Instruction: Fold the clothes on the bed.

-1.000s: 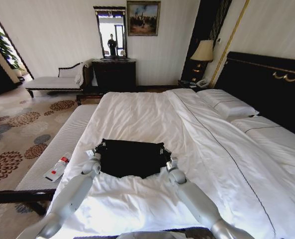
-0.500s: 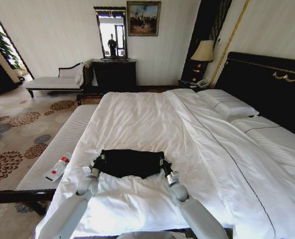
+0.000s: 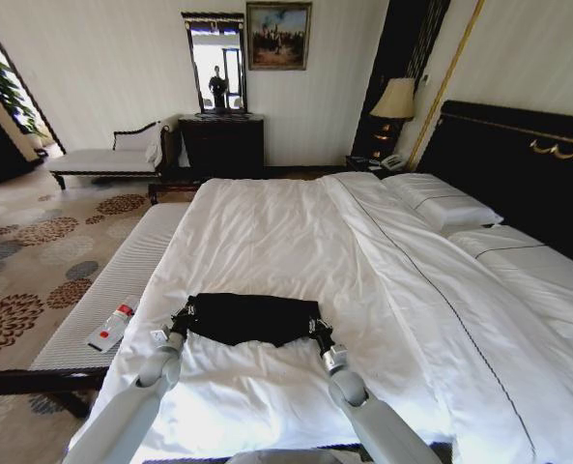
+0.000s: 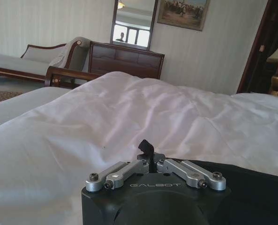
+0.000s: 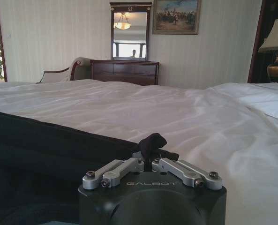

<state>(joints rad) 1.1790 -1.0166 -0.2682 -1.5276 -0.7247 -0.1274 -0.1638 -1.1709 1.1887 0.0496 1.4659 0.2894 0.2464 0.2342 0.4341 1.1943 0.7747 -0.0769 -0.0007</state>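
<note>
Unlit lamp [image 3: 396,100] (corner), framed painting [image 3: 278,35], patterned carpet [image 3: 35,261].

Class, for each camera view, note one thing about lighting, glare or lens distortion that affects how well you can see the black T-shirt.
Head view: wide-angle bending at the edges; daylight blows out the doorway, and the black T-shirt reads as a flat dark patch on the white bed. Left wrist view: even light, shirt dark at the edge. Right wrist view: a lit lamp in the mirror; shirt folds are barely visible.

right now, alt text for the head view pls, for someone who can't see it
Both tools pinch a folded black T-shirt on a white bed, the left tool at its left end and the right tool at its right end. A grey bench stands along the bed's left.
</note>
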